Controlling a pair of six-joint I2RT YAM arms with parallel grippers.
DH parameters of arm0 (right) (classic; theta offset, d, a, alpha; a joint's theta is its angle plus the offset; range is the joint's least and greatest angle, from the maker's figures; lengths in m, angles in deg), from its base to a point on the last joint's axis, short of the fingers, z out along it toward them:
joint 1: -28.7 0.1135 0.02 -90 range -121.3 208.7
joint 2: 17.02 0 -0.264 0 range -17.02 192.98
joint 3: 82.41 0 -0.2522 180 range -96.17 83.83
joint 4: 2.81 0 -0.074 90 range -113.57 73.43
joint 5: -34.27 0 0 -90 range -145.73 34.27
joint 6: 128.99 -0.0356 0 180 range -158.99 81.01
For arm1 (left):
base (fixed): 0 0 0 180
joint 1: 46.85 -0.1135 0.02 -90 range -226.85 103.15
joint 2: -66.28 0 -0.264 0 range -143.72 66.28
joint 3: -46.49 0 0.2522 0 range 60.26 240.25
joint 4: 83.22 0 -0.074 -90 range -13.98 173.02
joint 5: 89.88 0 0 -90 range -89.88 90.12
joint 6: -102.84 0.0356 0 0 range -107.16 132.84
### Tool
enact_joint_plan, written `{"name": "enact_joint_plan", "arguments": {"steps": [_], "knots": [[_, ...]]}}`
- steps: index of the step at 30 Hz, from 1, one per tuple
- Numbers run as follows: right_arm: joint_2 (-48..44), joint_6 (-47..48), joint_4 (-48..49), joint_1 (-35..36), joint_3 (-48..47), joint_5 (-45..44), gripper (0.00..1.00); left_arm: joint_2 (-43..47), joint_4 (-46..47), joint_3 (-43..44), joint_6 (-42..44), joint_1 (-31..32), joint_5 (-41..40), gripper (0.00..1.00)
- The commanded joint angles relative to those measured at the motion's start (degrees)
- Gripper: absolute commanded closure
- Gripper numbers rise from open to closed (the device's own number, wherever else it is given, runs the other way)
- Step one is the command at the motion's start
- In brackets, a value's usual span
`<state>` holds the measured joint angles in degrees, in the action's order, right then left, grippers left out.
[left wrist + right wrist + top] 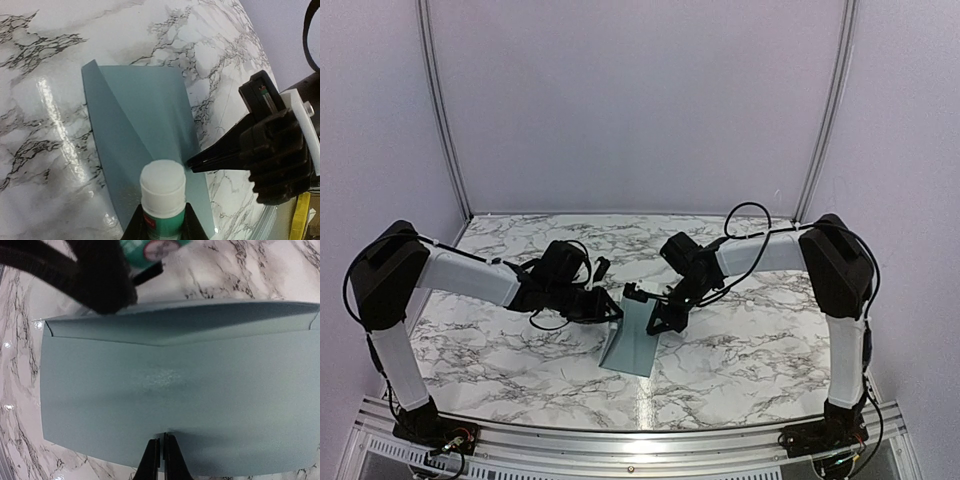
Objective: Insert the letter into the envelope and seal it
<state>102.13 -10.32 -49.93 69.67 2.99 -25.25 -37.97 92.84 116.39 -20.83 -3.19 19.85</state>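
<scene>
Blue-grey paper, the envelope (632,345) lies flat on the marble table (760,340) at the centre of the overhead view, between the two arms. In the right wrist view it fills the frame, its shallow triangular flap (170,325) running along the upper edge. You cannot tell from these views whether the flap is pressed down or slightly lifted. A faint glossy patch (160,381) just below the flap's point may be glue. No letter is visible, so it is probably already inside.

The left gripper (161,222), at the bottom of the left wrist view, is clamped on a glue stick (162,190), its white top pointing over the envelope. The right gripper (161,456) has its fingers together, tips touching the envelope's edge at the bottom centre of its own view. They seem to pin the paper down; whether they pinch it you cannot tell.

Read the step in hand as sealing. Your next move calls for keeping the envelope steady, lifting the glue stick clear, and pressing the flap flat onto the body without sliding the paper.
</scene>
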Motion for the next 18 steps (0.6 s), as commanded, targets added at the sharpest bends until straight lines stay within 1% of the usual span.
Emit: {"name": "enact_joint_plan", "arguments": {"steps": [1, 12, 18], "knots": [[1.64, -0.76, 0.09, -0.33, -0.14, -0.27, 0.97, -2.67, 1.16, 2.14, -0.04, 1.60, 1.98, 1.00], [2.33, -1.42, -0.06, -2.18, 0.85, 1.90, 0.98, -6.89, 2.28, 2.42, -1.20, 4.21, 2.25, 1.00], [1.54, -1.63, -0.43, -2.33, 0.52, 2.66, 0.97, -7.65, 3.56, 1.32, -2.21, 4.37, 2.23, 1.00]]}}
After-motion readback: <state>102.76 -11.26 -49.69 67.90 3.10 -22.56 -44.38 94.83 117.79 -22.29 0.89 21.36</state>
